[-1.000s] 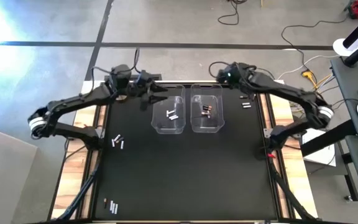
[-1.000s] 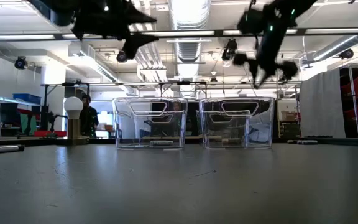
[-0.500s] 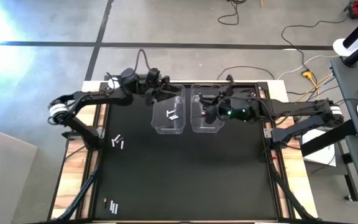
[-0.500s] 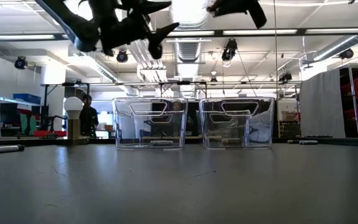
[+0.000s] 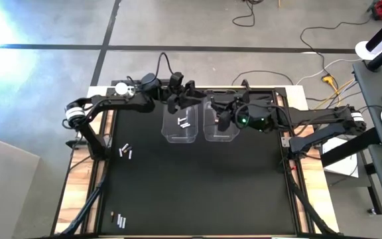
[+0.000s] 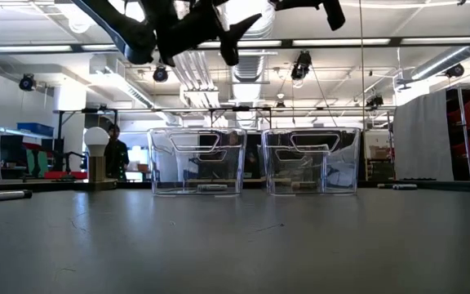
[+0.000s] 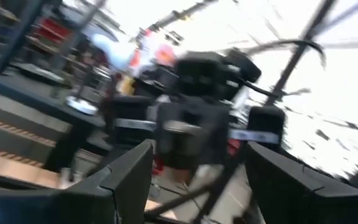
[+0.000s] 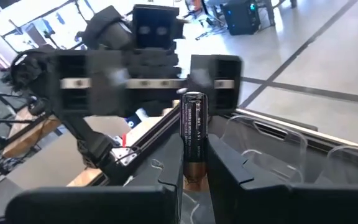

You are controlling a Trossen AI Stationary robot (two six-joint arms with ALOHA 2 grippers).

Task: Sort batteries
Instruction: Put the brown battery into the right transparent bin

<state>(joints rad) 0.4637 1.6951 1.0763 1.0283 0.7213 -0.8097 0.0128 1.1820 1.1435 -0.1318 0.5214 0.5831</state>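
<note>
My right gripper [image 8: 194, 152] is shut on a dark battery [image 8: 193, 121] with a copper-coloured end, and hovers over the right clear bin [image 5: 223, 125]. My left gripper [image 5: 190, 93] stands open and empty above the far edge of the left clear bin [image 5: 180, 123], facing the right gripper. In the left wrist view its fingers [image 7: 128, 174] are spread wide. Silvery batteries [image 5: 184, 121] lie on the left bin's floor. More loose batteries lie flat on the mat at the left [image 5: 126, 151] and near the front edge [image 5: 119, 220]. My right gripper pinches the battery's copper-coloured end [image 8: 193, 169] between its two fingers. The fingers come nearly level from the table's right and lie along the battery. Its dark length sticks out past the fingertips, lifted clear above the right bin.
Both bins [image 6: 197, 161] [image 6: 310, 160] stand side by side at the far middle of the black mat. A white light bulb on a brown base [image 6: 96, 155] stands at the far left corner. The near half of the mat [image 5: 197, 192] holds only the loose batteries. A person stands beyond the table.
My right gripper has swung from the far right corner toward the table's left, to above the right bin, turning as it went, and then has kept still. My left gripper has moved along the far edge toward the table's right, to over the left bin's far edge, and has tipped upward.
</note>
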